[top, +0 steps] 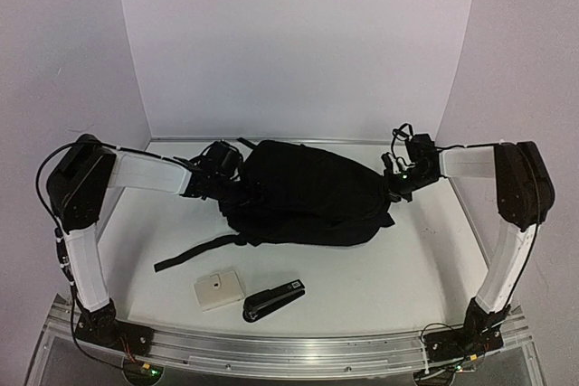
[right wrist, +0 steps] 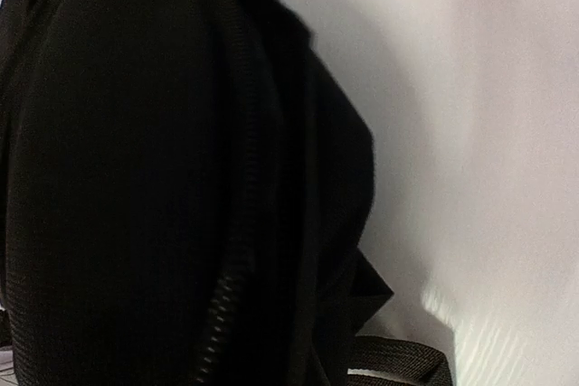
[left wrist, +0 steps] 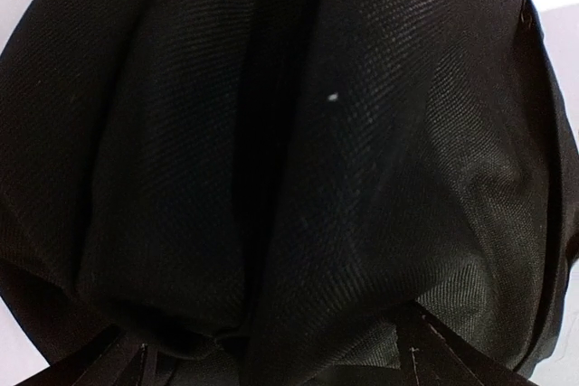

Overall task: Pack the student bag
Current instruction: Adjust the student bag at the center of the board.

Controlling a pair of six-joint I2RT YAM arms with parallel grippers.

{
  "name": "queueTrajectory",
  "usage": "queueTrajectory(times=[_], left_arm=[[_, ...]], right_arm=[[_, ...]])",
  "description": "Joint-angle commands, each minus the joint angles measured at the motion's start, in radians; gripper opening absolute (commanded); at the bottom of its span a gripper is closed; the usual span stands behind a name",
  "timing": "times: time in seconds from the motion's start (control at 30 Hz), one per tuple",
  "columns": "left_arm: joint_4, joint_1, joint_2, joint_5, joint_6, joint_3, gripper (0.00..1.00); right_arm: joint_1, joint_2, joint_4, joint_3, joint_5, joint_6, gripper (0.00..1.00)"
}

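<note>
**Backpack lies between two pincers**

The student bag (top: 308,192) lies on its side on the white desk (top: 380,268), stretched between the two pincers. The left pincer (top: 226,178) is pressed against one end, and its wrist view is filled with dark folded fabric (left wrist: 298,178). Its fingers are hidden, so I cannot tell whether they are apart or together. The right pincer (top: 394,189) is open at the other end, next to a zipper line (right wrist: 222,314). Whether it has pinched any cloth I cannot tell. A strap (top: 194,252) trails away below the left pincer. Further toward the arm bases, well apart from it, a black stapler (top: 273,300) lies just beside a small beige box (top: 218,289).
</note>
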Motion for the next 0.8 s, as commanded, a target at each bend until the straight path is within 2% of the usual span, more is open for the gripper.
queueTrajectory(times=[0.0,0.1,0.2,0.3,0.37,0.57,0.77], left_arm=[[0.115,-0.003,0.155,0.122,0.1,0.256,0.9],[0.065,-0.002,0.254,0.182,0.142,0.407,0.9],[0.027,-0.002,0.346,0.236,0.185,0.554,0.9],[-0.043,-0.001,0.421,0.272,0.231,0.702,0.89],[-0.09,-0.001,0.435,0.272,0.253,0.767,0.89],[-0.126,0.009,0.328,0.221,0.306,0.709,0.92],[-0.117,0.01,0.141,0.172,0.322,0.494,0.95]], right_arm=[[0.029,-0.154,-0.01,-0.134,-0.11,-0.043,0.07],[0.074,-0.187,-0.008,-0.203,-0.171,-0.054,0.14],[0.18,-0.22,-0.006,-0.232,-0.202,-0.102,0.24],[0.298,-0.257,-0.008,-0.217,-0.188,-0.14,0.41],[0.314,-0.276,-0.011,-0.191,-0.185,-0.138,0.53],[0.272,-0.353,-0.113,-0.155,-0.084,-0.213,0.73],[0.1,-0.399,-0.264,-0.113,-0.121,-0.32,0.81]])
